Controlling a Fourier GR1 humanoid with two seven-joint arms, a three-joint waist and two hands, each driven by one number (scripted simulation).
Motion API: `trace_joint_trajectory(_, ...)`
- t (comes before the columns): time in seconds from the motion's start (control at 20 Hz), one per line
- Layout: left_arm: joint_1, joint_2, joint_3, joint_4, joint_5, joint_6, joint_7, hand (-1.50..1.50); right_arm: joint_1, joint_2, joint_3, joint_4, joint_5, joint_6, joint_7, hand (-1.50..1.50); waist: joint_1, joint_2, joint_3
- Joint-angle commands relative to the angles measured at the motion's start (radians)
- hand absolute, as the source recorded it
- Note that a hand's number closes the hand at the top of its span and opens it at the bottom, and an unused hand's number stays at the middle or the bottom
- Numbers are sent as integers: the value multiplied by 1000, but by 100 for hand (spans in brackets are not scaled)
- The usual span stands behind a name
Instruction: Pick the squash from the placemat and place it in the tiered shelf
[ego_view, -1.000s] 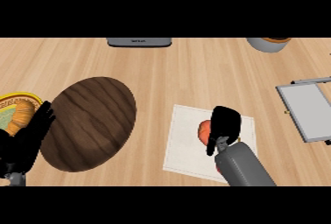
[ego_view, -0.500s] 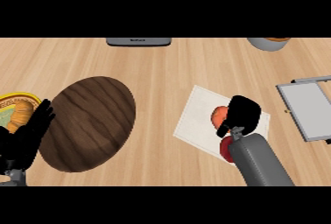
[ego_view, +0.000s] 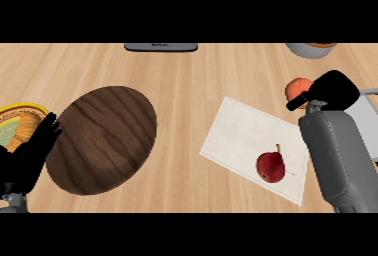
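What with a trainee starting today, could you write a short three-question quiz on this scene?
1. True or false: the squash lies flat on the placemat.
2. Which hand holds the squash? A) left hand B) right hand C) neither
3. Fill in: the red fruit rests on the ____.

Key: 1 false, it is up in a hand, past the mat's far edge; 2 B; 3 placemat.
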Motion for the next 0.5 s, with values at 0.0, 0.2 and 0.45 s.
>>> trace_joint_trajectory(0.0,-5,-19,-14,-36,-6,17,35,0,-149,-16,-46,21,58,-21,175,150,5,-3,0)
trace_joint_trajectory(0.2,43,-12,2,-20,-5,-4,-7,0,-156,15,-83,-119,64,-39,205,150,-9,-10,-1)
trace_joint_trajectory(0.45,55,-19,21,35,-20,8,-58,0,-197,69,-91,-330,120,-26,249,150,-27,-14,-2)
